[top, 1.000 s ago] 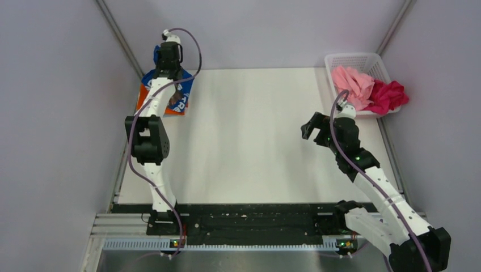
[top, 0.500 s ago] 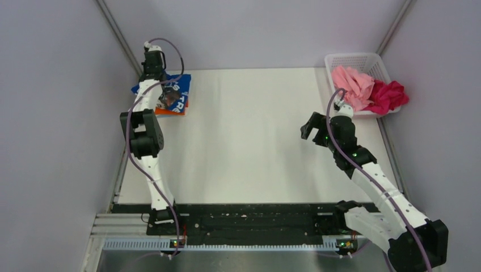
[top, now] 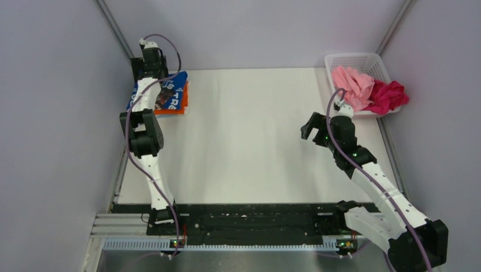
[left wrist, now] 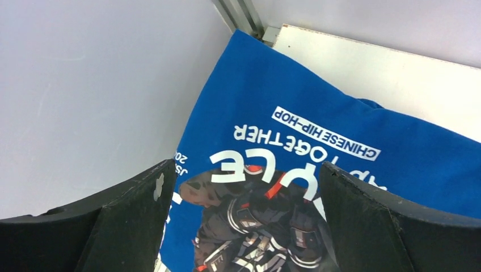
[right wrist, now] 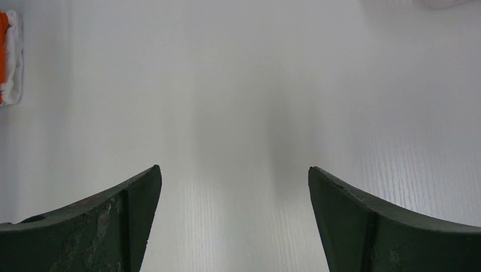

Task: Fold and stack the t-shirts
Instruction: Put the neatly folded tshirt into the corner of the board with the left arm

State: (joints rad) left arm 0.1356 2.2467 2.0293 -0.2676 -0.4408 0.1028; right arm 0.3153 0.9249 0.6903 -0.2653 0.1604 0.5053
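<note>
A folded royal blue t-shirt (top: 170, 95) with a white-lettered print (left wrist: 295, 136) lies on an orange t-shirt (top: 170, 111) at the table's far left corner. My left gripper (top: 139, 69) hovers over the blue shirt's back left edge. In the left wrist view the left gripper (left wrist: 245, 167) is open, with only the shirt's print showing below its gap. A light pink t-shirt (top: 351, 82) and a magenta t-shirt (top: 388, 96) are heaped in the white basket (top: 354, 58). My right gripper (top: 309, 124) hangs open over bare table; the right wrist view shows this gripper (right wrist: 233, 169) empty.
The basket stands at the far right corner against the side wall. Grey walls close in the table on the left, back and right. A sliver of the orange shirt (right wrist: 3, 51) shows at the right wrist view's left edge.
My left gripper has opened and let go of the blue t-shirt, which now lies flat on the orange one. The left wrist shifted down and left. The right arm barely moved.
</note>
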